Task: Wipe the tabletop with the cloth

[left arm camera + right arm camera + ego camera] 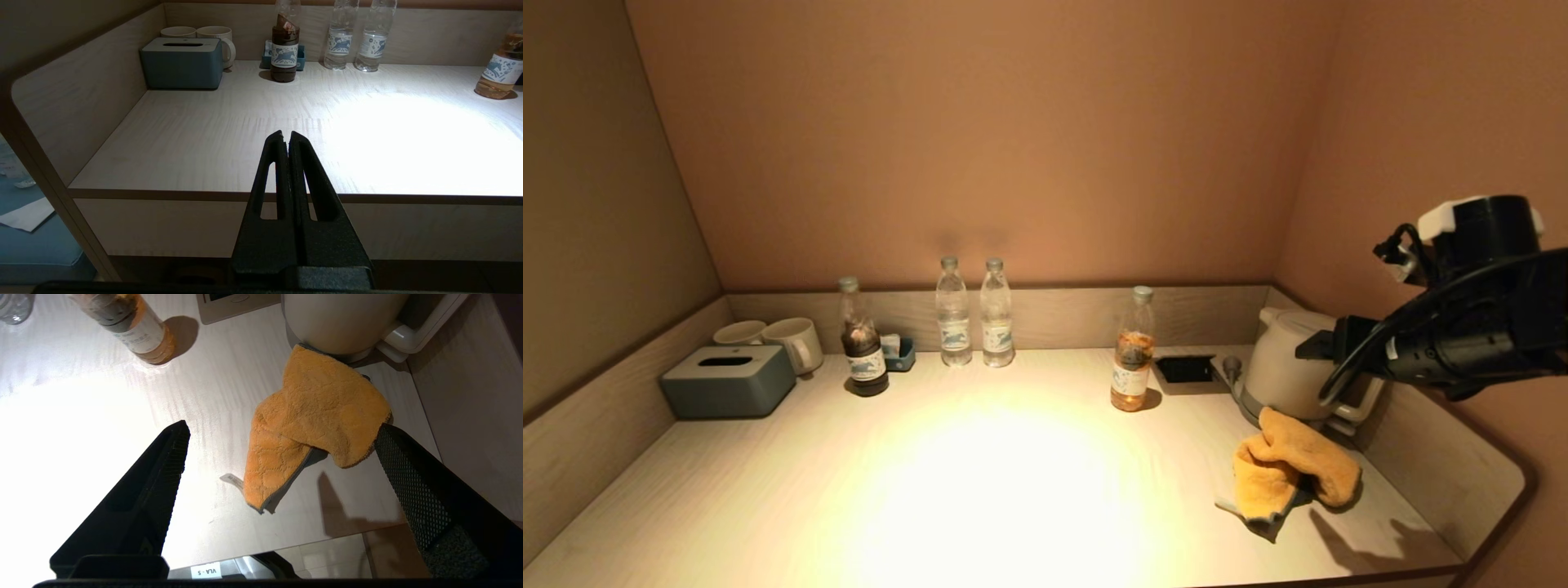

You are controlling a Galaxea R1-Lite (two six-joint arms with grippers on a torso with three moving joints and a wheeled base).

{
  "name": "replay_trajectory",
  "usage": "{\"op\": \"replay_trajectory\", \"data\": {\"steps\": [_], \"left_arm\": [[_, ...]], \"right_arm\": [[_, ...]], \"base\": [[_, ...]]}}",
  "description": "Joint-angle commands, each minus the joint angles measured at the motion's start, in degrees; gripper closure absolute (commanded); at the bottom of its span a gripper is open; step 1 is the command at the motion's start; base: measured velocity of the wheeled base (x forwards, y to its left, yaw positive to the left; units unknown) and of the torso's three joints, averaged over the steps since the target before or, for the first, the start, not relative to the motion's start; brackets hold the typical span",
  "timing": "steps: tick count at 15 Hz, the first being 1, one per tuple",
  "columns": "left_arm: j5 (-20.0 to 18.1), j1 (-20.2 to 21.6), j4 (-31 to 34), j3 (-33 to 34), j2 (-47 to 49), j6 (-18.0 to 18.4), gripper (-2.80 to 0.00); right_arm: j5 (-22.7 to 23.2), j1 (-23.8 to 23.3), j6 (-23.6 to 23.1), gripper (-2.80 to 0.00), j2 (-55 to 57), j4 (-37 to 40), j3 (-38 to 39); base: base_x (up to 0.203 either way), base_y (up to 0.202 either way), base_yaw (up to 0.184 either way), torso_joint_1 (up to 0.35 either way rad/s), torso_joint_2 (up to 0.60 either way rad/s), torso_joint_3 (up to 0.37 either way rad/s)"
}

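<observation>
Currently the crumpled orange microfibre cloth with grey backing (1290, 469) lies on the pale wood-grain table (980, 490) at its right end, one edge up against the base of the cream electric kettle (1286, 363). A small white tag sticks out from the cloth's near edge in the right wrist view.

Right gripper (282, 428) hangs above the cloth, fingers (163, 465) spread wide, holding nothing. From the wrist view the cloth sits between the two fingers but closer to one of them; no contact that I can see, though height above the cloth is hard to judge. In the head view the arm body shows at the right edge, with the fingers in front of the kettle.

Left gripper (286, 136) is parked off the near edge of the table at its left end, fingers pressed together, holding nothing.

Along the back wall: grey-blue tissue box (727, 380), two cream mugs (772, 336) behind it, dark-liquid plastic bottle (862, 343), two clear water bottles (974, 314), amber-liquid plastic bottle (1133, 355) standing just left of a recessed dark socket panel (1186, 369).
</observation>
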Motion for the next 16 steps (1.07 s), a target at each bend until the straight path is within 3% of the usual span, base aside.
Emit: {"op": "replay_trajectory", "data": {"steps": [1, 4, 5, 9, 16], "left_arm": [[0.02, 0.02, -0.02, 0.00, -0.02, -0.03, 0.00], [0.02, 0.02, -0.11, 0.00, -0.02, -0.03, 0.00], [0.02, 0.02, -0.11, 0.00, -0.02, -0.03, 0.00], [0.02, 0.02, -0.11, 0.00, -0.02, -0.03, 0.00], [0.02, 0.02, -0.03, 0.00, -0.02, -0.03, 0.00]], "right_arm": [[1.71, 0.66, -1.25, -2.80, -9.51, -0.26, 3.77], [4.92, 0.74, -3.20, -2.80, -15.47, -0.44, 6.73], [5.98, 0.75, -3.99, 0.00, -16.63, -0.48, 7.53], [6.39, 0.76, -6.72, 0.00, -26.17, -0.35, 9.56], [6.00, 0.76, -7.20, 0.00, -42.17, 1.49, 11.27]], "base": [[0.000, 0.000, 0.000, 0.000, 0.00, 0.000], [0.000, 0.000, 0.000, 0.000, 0.00, 0.000], [0.000, 0.000, 0.000, 0.000, 0.00, 0.000], [0.000, 0.000, 0.000, 0.000, 0.00, 0.000], [0.000, 0.000, 0.000, 0.000, 0.00, 0.000]]}}
